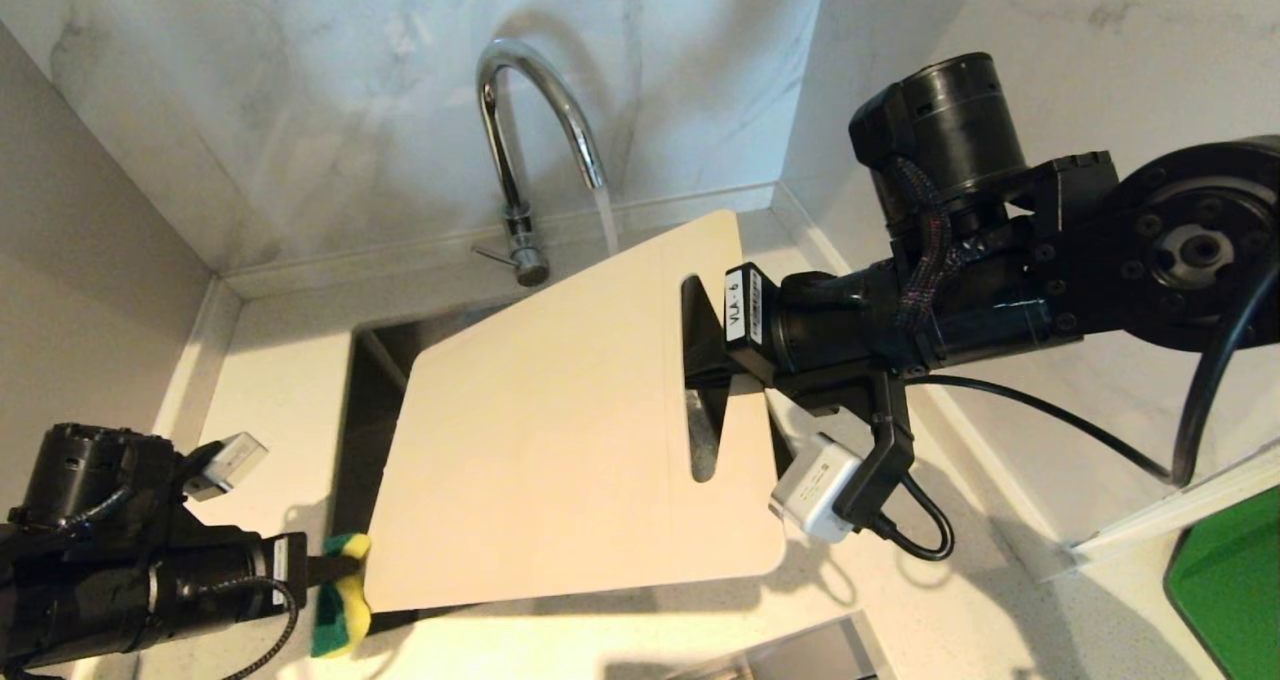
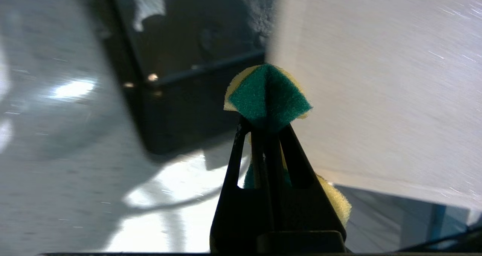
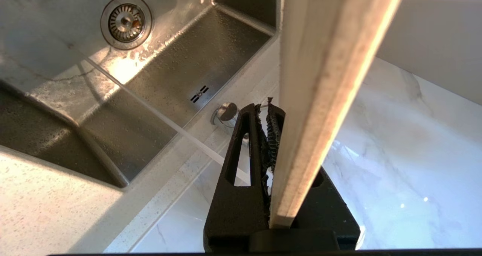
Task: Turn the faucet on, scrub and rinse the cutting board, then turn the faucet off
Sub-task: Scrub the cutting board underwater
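The left gripper (image 1: 325, 567), clamped on a sponge (image 1: 342, 595), sits at the near left corner of the cutting board (image 1: 560, 440), which the right gripper (image 1: 712, 360) grips in front of the running water.

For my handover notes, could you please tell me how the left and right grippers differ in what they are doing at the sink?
The left gripper pinches a green-and-yellow sponge, while the right gripper clamps the cutting board near its handle cutout. The left gripper sits low at the board's near corner; the right gripper holds the board tilted over the sink, in front of the running water. Both are shut on something.
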Motion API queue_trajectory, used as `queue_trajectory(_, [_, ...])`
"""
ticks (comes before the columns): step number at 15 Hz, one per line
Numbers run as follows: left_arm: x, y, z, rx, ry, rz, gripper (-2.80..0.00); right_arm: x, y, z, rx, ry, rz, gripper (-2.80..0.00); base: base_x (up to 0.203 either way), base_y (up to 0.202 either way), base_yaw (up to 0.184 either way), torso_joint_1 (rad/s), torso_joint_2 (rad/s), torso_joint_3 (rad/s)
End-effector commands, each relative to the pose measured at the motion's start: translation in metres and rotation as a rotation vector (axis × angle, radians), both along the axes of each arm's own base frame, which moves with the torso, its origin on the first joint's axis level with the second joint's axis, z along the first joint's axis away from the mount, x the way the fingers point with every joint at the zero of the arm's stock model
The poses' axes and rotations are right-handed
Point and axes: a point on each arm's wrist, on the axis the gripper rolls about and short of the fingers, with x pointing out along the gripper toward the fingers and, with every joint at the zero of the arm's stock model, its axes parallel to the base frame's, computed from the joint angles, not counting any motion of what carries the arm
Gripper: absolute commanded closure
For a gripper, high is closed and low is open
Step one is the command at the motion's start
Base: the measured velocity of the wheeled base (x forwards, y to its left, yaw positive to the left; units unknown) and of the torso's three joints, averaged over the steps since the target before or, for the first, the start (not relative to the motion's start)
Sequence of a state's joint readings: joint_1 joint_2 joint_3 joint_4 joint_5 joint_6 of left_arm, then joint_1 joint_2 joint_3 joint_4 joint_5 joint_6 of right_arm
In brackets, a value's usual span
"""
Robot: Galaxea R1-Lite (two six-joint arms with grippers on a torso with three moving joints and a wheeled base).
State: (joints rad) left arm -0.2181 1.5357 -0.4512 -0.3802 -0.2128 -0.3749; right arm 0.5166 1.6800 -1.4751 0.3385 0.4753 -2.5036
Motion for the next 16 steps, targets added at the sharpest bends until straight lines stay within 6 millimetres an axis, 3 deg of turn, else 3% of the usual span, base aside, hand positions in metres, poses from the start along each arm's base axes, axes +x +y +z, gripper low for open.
queue_trajectory(1, [0.012,0.027,-0.009,-0.002,0.024,0.070,0.00,-0.002,-0.001,0.001,-0.006,-0.010,0.009,0.00,0.000,0.000,0.000,0.000,0.00,0.000])
queue_trajectory(5, [0.029,0.036,0.017,-0.051,-0.065,0.052,0.00,-0.002,-0.001,0.000,-0.006,-0.006,0.009,0.00,0.000,0.000,0.000,0.000,0.00,0.000])
queue_trajectory(11, [0.047,0.051,0.110,-0.105,-0.187,0.116,0.00,-0.002,-0.001,0.000,-0.007,-0.006,0.008,0.00,0.000,0.000,0.000,0.000,0.00,0.000])
queue_trajectory(14, [0.054,0.056,0.116,-0.088,-0.193,0.130,0.00,-0.001,-0.002,-0.001,-0.008,-0.003,0.005,0.00,0.000,0.000,0.000,0.000,0.00,0.000])
queue_trajectory(16, [0.059,0.056,0.130,-0.091,-0.230,0.128,0.00,-0.001,-0.002,-0.001,-0.007,-0.005,0.005,0.00,0.000,0.000,0.000,0.000,0.00,0.000])
